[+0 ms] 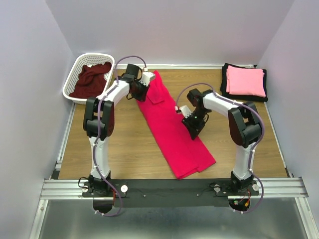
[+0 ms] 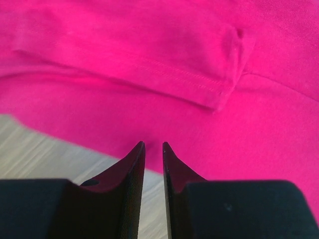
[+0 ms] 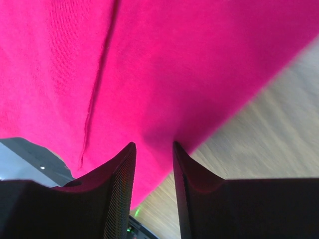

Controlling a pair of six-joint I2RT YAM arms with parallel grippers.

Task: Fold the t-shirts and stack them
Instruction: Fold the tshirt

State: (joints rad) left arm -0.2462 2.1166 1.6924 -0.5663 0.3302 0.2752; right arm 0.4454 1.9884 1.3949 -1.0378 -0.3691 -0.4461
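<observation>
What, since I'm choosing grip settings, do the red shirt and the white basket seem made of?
The red shirt: soft knit fabric, matte, probably cotton jersey. Fine grain, limp folds and a stitched sleeve hem show up close. The white basket: likely moulded plastic with a smooth-looking finish, judging by its rigid, even, open lattice wall.

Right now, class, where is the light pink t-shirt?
In the top view, the light pink t-shirt lies folded on the black t-shirt at the table's far right corner.
</observation>
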